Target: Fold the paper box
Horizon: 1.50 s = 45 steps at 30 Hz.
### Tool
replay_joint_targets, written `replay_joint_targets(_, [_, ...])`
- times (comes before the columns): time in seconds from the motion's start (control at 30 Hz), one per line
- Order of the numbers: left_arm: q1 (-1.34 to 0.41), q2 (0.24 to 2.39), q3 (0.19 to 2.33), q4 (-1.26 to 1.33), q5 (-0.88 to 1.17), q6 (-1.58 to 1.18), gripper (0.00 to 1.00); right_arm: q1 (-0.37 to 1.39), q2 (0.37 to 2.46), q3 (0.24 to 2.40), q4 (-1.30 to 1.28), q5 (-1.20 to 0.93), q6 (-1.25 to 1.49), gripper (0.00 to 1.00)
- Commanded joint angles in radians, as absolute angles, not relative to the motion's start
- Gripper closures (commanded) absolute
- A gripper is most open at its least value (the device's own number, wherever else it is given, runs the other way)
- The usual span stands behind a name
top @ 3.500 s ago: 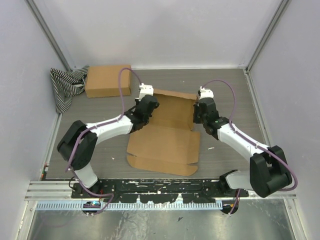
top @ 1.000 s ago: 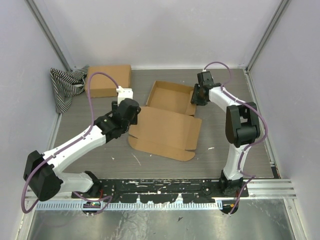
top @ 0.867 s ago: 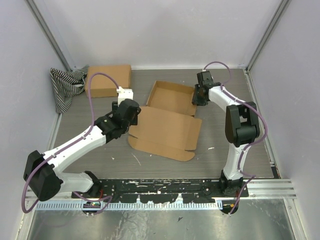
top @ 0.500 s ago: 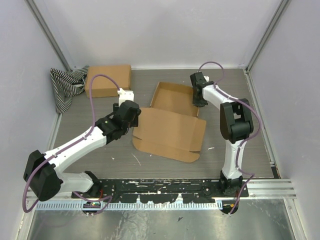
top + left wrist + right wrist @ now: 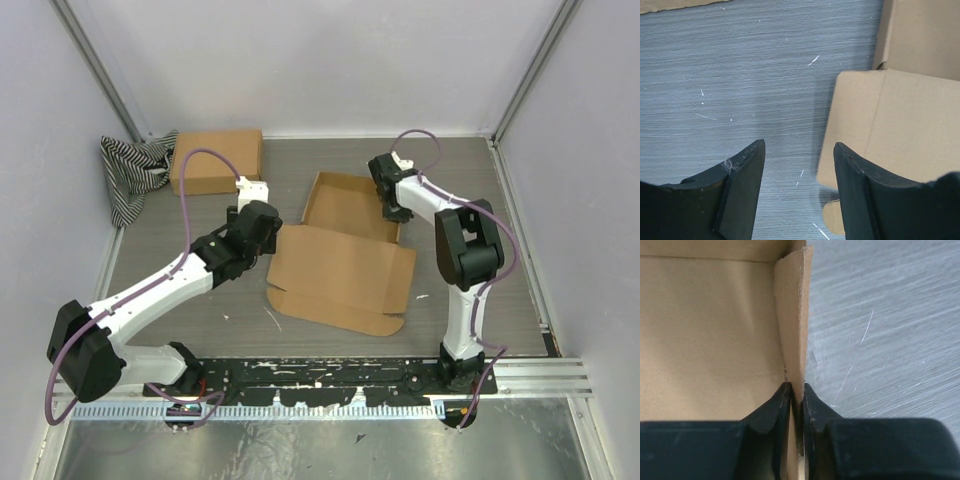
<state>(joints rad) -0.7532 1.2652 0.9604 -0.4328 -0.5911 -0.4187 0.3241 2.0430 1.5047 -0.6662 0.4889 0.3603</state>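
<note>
The paper box [image 5: 340, 272] lies in the middle of the table, its flat lid panel near me and its shallow tray [image 5: 345, 203] behind it. My right gripper [image 5: 393, 210] is shut on the tray's upright right side wall [image 5: 792, 315]; in the right wrist view my right gripper [image 5: 796, 390] has one finger inside the tray and one outside. My left gripper [image 5: 268, 236] hovers just left of the lid's far left corner. In the left wrist view my left gripper [image 5: 799, 150] is open over bare table, with the lid corner [image 5: 890, 125] beside the right finger.
A second closed brown cardboard box [image 5: 215, 160] sits at the back left, next to a black-and-white striped cloth [image 5: 130, 172]. Grey walls enclose the table on three sides. A metal rail [image 5: 320, 385] runs along the near edge.
The right gripper has come down and shut on the tray's side wall. The box has slid slightly to the right and turned. The left arm has moved left and opened its gripper.
</note>
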Motion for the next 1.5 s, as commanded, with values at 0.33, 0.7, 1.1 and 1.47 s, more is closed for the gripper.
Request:
replay_joint_targets(0.33, [-0.749, 1.221, 0.981, -0.474, -0.591, -0.424, 0.36, 0.305, 1.756, 1.593, -0.705, 0.307, 0.281, 0.54])
replay_joint_targets(0.7, [-0.748, 1.252, 1.005, -0.49, -0.5, -0.426, 0.36, 0.297, 1.973, 1.796, -0.499, 0.067, 0.007, 0.46])
replay_joint_targets(1.1, [-0.747, 1.261, 0.996, -0.506, -0.446, -0.451, 0.34, 0.296, 2.192, 1.973, -0.431, -0.106, -0.163, 0.41])
replay_joint_targets(1.47, [-0.748, 1.238, 0.964, -0.511, -0.47, -0.465, 0.34, 0.296, 2.301, 2.11, -0.543, -0.218, -0.275, 0.38])
